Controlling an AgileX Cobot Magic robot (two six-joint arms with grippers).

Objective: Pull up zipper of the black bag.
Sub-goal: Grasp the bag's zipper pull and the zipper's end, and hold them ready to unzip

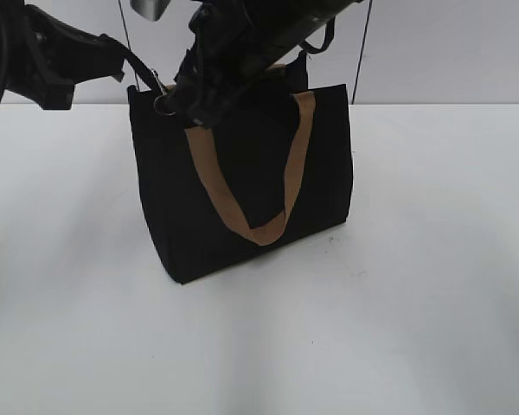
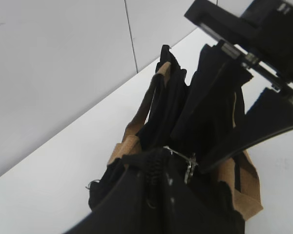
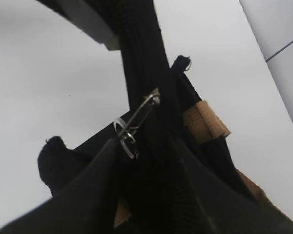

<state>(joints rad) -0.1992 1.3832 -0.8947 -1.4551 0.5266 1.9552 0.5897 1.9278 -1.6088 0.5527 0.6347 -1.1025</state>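
Observation:
The black bag (image 1: 242,207) stands upright on the white table, one tan strap hanging down its front. My left gripper (image 1: 156,85) is at the bag's top left corner and is shut on the bag's end fabric (image 2: 154,195). My right gripper (image 1: 195,108) reaches across from the upper right to the same corner. The zipper (image 1: 164,104) is a silver slider with a ring pull just below it. In the right wrist view the ring (image 3: 129,131) hangs at my left fingertip, and the jaws (image 3: 146,161) are part open at the zipper line. In the left wrist view the slider (image 2: 188,165) sits just beyond my jaws.
The white table (image 1: 415,303) surrounds the bag, with a grey wall behind it. The tan strap tabs (image 3: 205,119) sit on the bag's rim beside the zipper line. The right arm's black links (image 2: 263,39) hang over the bag's top.

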